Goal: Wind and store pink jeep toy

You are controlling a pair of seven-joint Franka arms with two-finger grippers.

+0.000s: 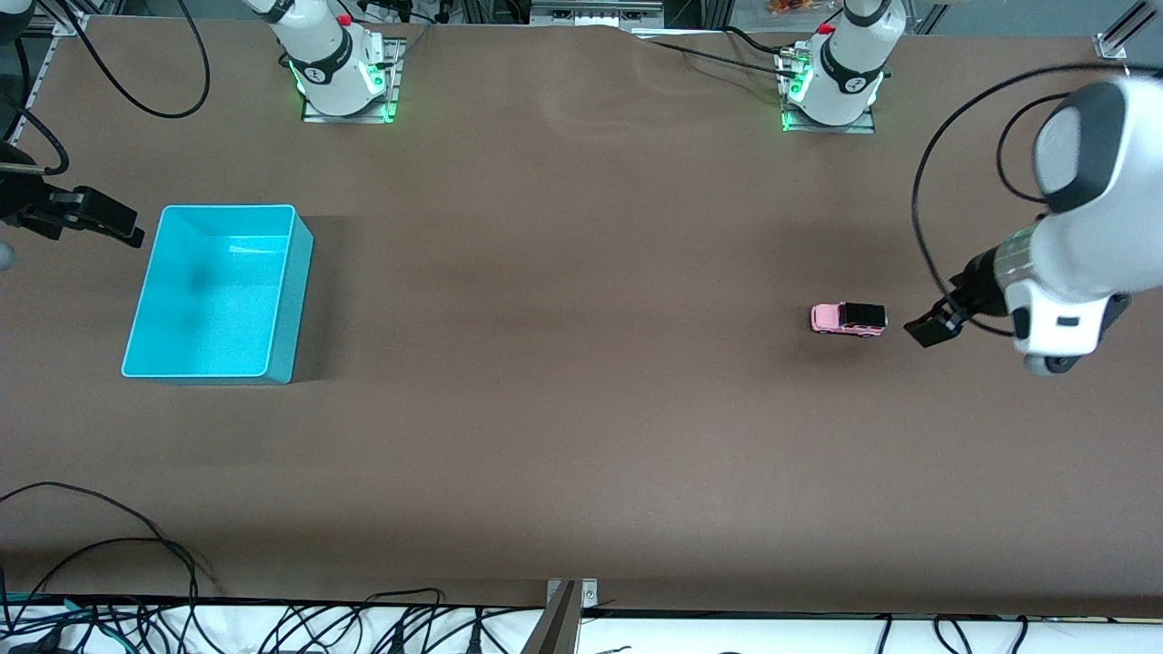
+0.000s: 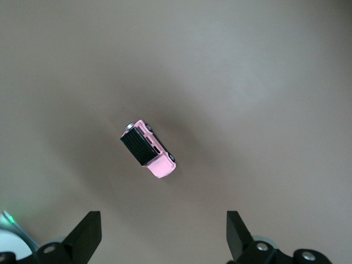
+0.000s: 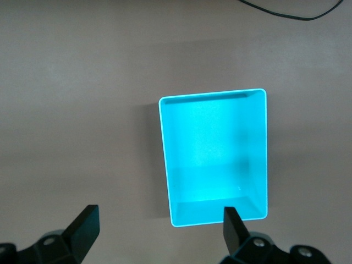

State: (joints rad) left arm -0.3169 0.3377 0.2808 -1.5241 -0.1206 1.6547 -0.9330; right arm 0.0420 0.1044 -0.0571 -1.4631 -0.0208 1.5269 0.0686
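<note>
A: One toy, one bin, nothing moved yet. The pink jeep toy stands on its wheels on the bare table, well apart from the teal bin and toward the left arm's end of the table.

B: And the arms, taken from the jeep?

A: The left gripper hangs just beside the jeep, toward the left arm's end of the table, not touching it. The left wrist view shows the jeep on the brown surface with both black fingers spread wide and nothing between them. The right gripper is well apart from the jeep, over the table just beside the bin's rim; its wrist camera looks down into the bin, which is empty. Its fingers are spread wide as well — the right arm waits.

B: Step in hand?

A: By judgement, the approach to the first grasp. Winding has not begun and storing is not yet done.

B: What does the next move call for?

A: The left gripper has to centre over the jeep and turn its wrist, since the jeep lies slanted across the finger line in the wrist view. Then descend and close across the narrow body — the toy is tiny, so a small offset would likely nudge it or roll it away.
</note>
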